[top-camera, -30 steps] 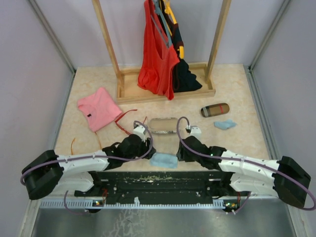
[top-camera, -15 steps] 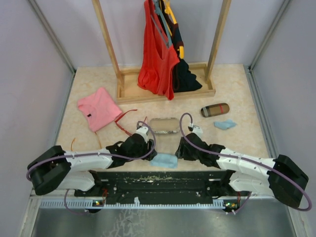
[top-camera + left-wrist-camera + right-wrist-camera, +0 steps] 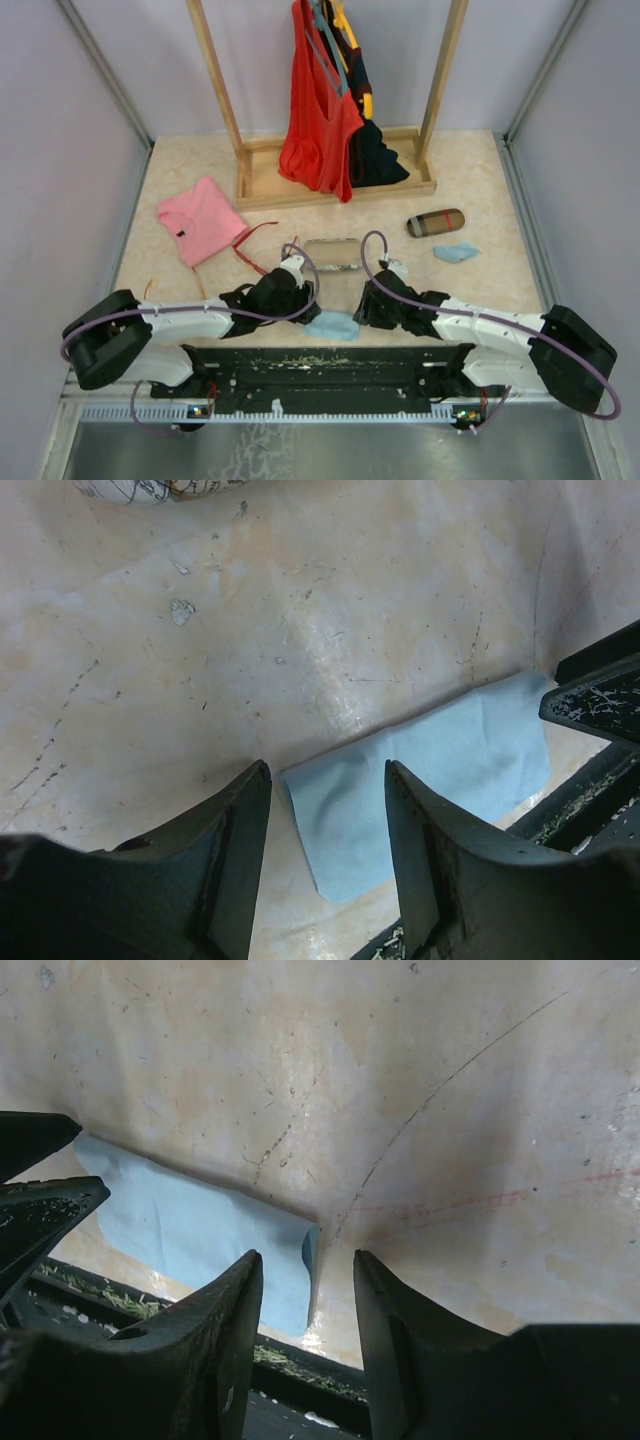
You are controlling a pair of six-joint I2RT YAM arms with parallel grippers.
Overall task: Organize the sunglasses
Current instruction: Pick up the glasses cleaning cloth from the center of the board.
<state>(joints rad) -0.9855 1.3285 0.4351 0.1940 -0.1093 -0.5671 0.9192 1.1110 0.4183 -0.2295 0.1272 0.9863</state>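
Beige marbled table (image 3: 470, 190). A rectangular tray with a silver-grey rim is just beyond the light blue cloth square (image 3: 331, 325). Left hand (image 3: 328, 780) is low at the cloth's left end, right hand (image 3: 308, 1260) at its right end. Both have fingers apart, nothing visibly clamped.

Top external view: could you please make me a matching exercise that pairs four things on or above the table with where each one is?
Things:
1. pink shirt
2. red tank top
3. brown case
4. rectangular tray

Places:
A. on the right, beside the small light blue cloth
B. middle of the table
C. left side of the table
D. hanging on the wooden rack

Pairs: 1-C, 2-D, 3-A, 4-B.
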